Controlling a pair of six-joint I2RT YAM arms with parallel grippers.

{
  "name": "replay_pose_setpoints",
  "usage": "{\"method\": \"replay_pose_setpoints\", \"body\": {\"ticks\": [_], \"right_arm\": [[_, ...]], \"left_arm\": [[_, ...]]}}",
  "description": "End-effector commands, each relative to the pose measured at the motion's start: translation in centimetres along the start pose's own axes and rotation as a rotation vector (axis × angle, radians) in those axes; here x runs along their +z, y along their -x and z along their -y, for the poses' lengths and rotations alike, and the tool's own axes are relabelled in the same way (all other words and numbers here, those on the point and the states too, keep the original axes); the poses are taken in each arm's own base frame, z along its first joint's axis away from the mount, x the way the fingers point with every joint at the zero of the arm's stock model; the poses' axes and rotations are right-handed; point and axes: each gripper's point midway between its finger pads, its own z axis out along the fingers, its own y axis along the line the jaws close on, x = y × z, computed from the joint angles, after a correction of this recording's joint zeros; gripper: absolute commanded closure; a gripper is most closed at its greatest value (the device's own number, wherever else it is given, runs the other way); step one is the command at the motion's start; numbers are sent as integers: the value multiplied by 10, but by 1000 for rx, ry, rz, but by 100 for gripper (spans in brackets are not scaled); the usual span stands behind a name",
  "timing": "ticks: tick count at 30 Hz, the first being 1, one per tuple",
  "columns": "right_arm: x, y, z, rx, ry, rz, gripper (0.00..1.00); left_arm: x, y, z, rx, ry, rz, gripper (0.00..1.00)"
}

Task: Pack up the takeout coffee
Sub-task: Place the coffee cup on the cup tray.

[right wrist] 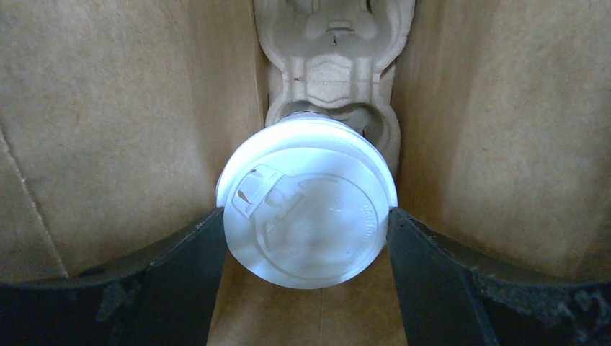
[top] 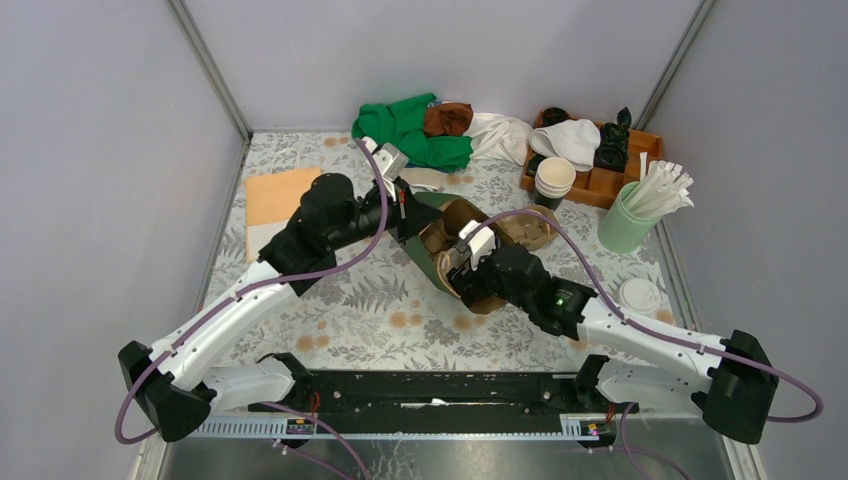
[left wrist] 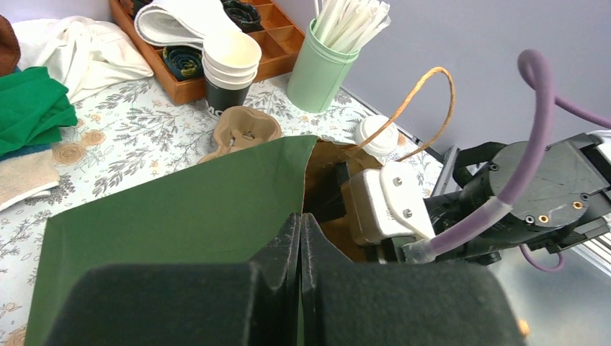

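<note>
Nearest me, the right gripper (right wrist: 306, 216) is reached into the mouth of the paper bag (left wrist: 180, 209), which lies on its side on the flowered table (top: 370, 310). Its jaws stand wide apart and clamp the takeout coffee (right wrist: 308, 205), one finger (right wrist: 209, 252) pressed against each side of the white lid. So the cup is inside the bag, just in front of a moulded-pulp carrier (right wrist: 331, 65) that lies deeper in.

The left gripper (left wrist: 300, 238) has its jaws pressed together on the green edge of the bag's opening.

Counting the rest: two pulp carriers, the one in the bag and a second (top: 527, 228) on the table just past it. One more white lid (top: 640, 295) sits to the right; I cannot tell whether a cup is under it. Farther back stand one stack of lidless cups (top: 554, 180), one mint tumbler (top: 622, 222) of white sticks, one wooden tray (top: 600, 185), and a heap of cloths (top: 410, 135).
</note>
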Motion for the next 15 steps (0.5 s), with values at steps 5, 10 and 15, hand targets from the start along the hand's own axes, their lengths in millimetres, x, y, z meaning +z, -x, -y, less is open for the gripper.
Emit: {"method": "replay_pose_setpoints", "body": {"ticks": [5,10,15], "right_arm": [[12,2,11,-1,-26,48,47],[16,7,12,18,-11,63,48],[6,17,19,40,-30,96,51]], "left_arm": [[-3,23,17,24,-75,55,100],[-5,18,13,22,-57,38,100],[-13,23,1,4,-15,62,100]]}}
